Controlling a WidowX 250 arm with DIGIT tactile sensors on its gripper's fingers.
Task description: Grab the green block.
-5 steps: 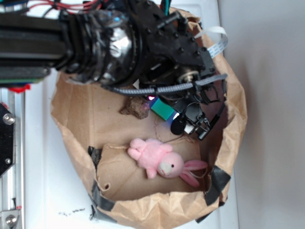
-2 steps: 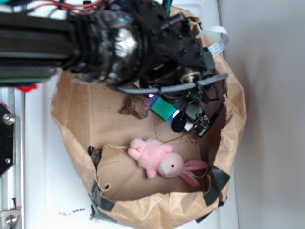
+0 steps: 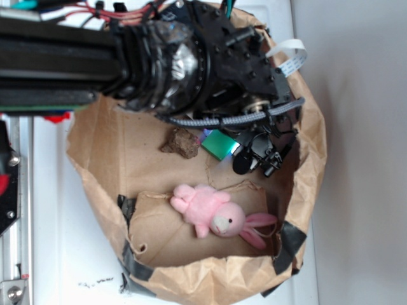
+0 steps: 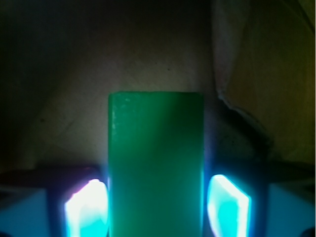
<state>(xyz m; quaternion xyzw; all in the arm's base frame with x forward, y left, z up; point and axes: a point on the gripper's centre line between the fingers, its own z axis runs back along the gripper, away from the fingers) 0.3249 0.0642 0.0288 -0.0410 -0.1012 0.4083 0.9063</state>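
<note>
White worktop (image 3: 57,222) carries a crumpled brown paper bag (image 3: 191,279) laid open like a shallow nest, and everything that matters sits on its floor. From the centre of the exterior view, the green block (image 3: 219,146) lies just toward 1 o'clock, with a lumpy brown rock (image 3: 181,142) close at its 9 o'clock side and a pink plush bunny (image 3: 219,216) apart from it toward 6 o'clock. The black arm comes in from the 10 o'clock corner and its end effector (image 4: 157,205) hangs right over the block. The wrist view settles the relation the grasp turns on: the block's long axis runs from 6 to 12 o'clock, straight out ahead between the two lit fingers (image 4: 88,206), one flanking each long edge. The fingers are closed in from either side, and they seem to press along each flank, so the end effector reads as clamped rather than released, though the glare makes contact hard to see. By this alignment, lifting the block looks like all that remains.
</note>
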